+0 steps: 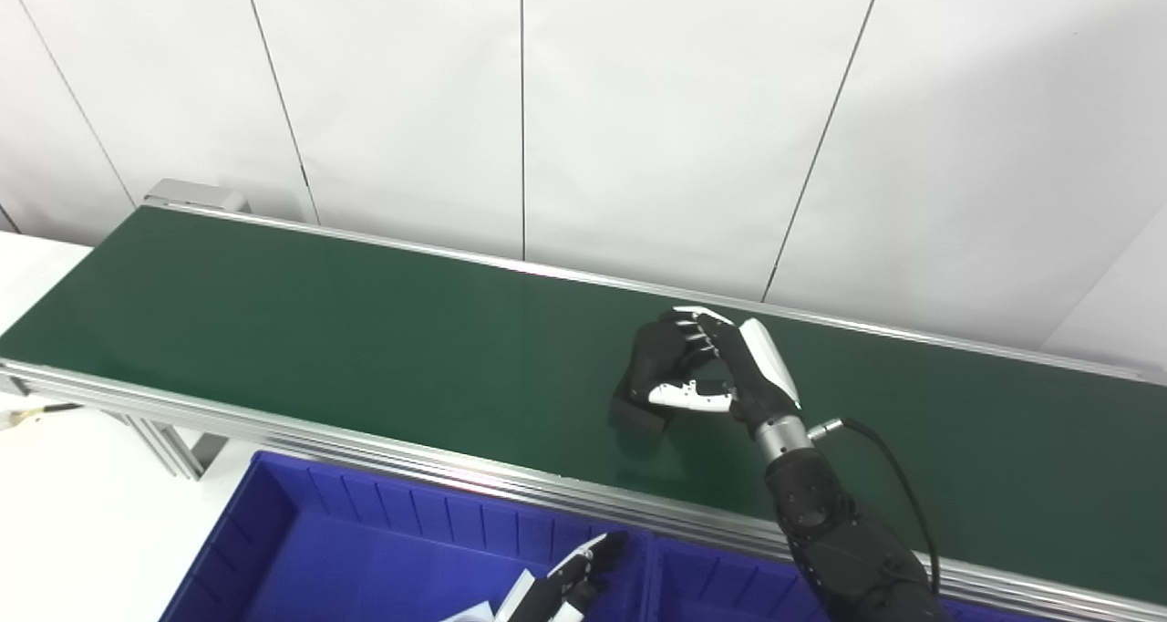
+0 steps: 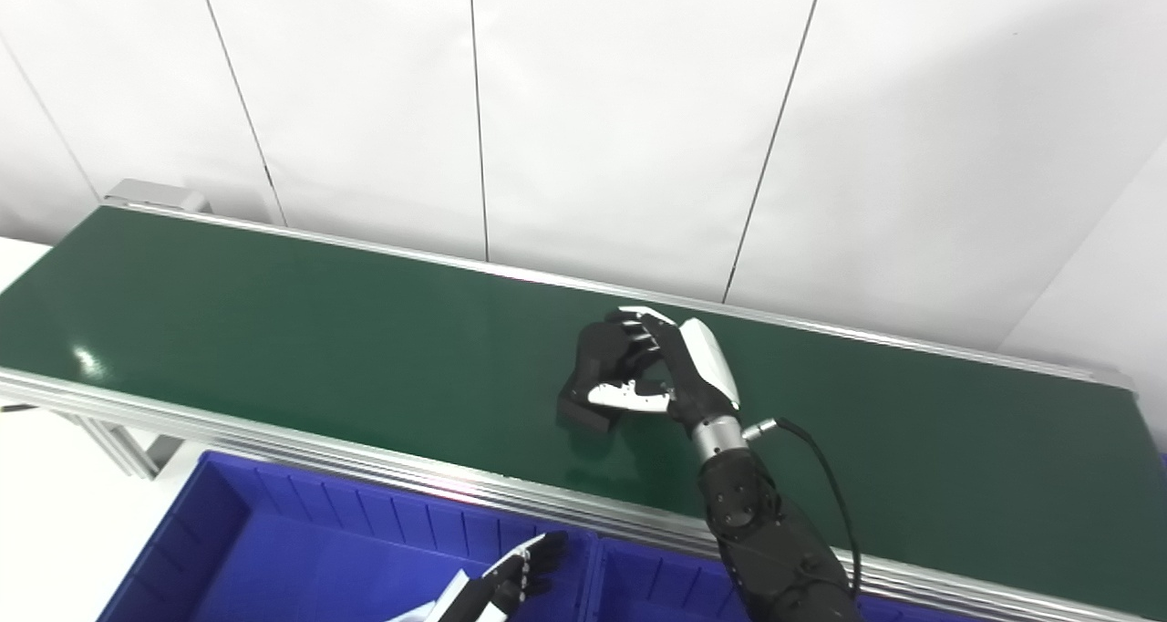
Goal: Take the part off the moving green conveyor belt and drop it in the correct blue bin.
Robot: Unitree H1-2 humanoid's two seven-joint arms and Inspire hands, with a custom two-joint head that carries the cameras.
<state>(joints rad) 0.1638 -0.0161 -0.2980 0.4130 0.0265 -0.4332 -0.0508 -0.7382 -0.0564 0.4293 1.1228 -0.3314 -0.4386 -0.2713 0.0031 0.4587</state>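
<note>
Landmark: the green conveyor belt [image 1: 365,330] ran from upper left to lower right, with silver aluminium rails [image 1: 438,467] along its edges.
Part: a black block-like part [image 1: 649,380] sat on the belt near its middle, toward the right half, with its lower end touching the belt surface.
Right hand: the right hand [image 1: 707,367] was over the belt, its fingers [image 1: 693,316] curled over the top of the part and its white thumb [image 1: 688,396] pressed across the near face, so it was closed around the part.
Lift: whether the part was fully clear of the belt could not be told; its lower corner looked in contact with the belt.
Right arm: the black forearm [image 1: 830,522] crossed the near rail of the belt, with a black cable [image 1: 898,481] looping from the wrist.
Blue bins: a blue bin [image 1: 301,549] stood just below the near rail of the belt, with a second blue bin [image 1: 720,585] to its right, just beyond a dividing wall.
Left hand: the left hand [image 1: 570,581] hung above the first bin, near side of the belt, fingers extended and apart, holding nothing.
Backdrop: white wall panels [image 1: 638,102] rose behind the far rail of the belt.
</note>
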